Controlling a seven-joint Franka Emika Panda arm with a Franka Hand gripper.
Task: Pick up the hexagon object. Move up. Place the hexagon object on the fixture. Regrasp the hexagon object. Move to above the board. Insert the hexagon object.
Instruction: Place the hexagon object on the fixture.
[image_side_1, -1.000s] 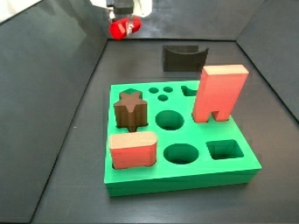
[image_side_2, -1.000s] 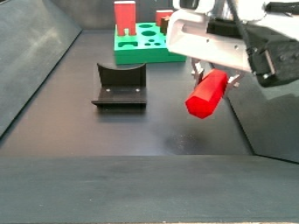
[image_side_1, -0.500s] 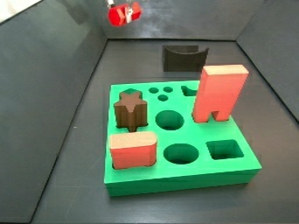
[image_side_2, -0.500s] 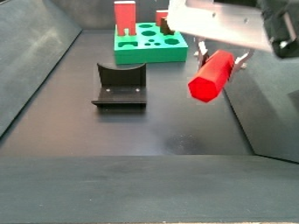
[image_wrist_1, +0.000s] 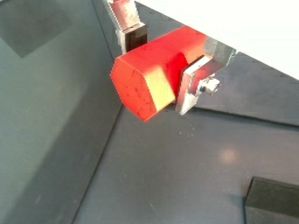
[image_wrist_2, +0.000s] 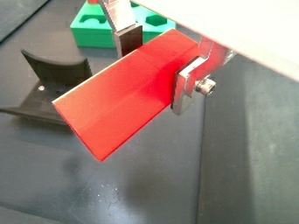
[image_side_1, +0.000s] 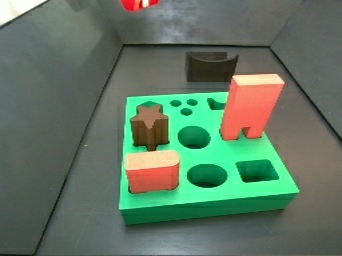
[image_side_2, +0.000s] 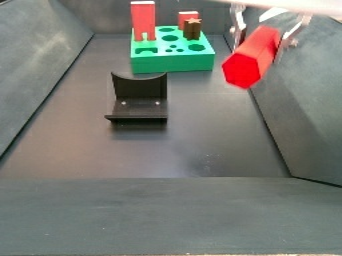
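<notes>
My gripper (image_wrist_1: 160, 54) is shut on the bright red hexagon object (image_wrist_1: 155, 70); the bar sticks out from between the silver fingers (image_wrist_2: 191, 77) in both wrist views (image_wrist_2: 126, 98). In a side view the hexagon object (image_side_2: 254, 55) hangs high above the dark floor, right of the black fixture (image_side_2: 136, 98). In a side view only its lower end (image_side_1: 138, 4) shows at the top edge. The green board (image_side_1: 205, 160) lies on the floor, with the fixture (image_side_1: 207, 65) behind it. The board also shows far back in a side view (image_side_2: 171, 50) and in a wrist view (image_wrist_2: 100, 26).
On the board stand a tall salmon block (image_side_1: 250, 105), a brown star-shaped peg (image_side_1: 148, 125) and a short salmon block (image_side_1: 151, 171). Dark walls (image_side_1: 60, 90) enclose the floor on the sides.
The gripper has risen with the red hexagon object held in it, moving up and almost out of one side view. Nothing else has moved.
</notes>
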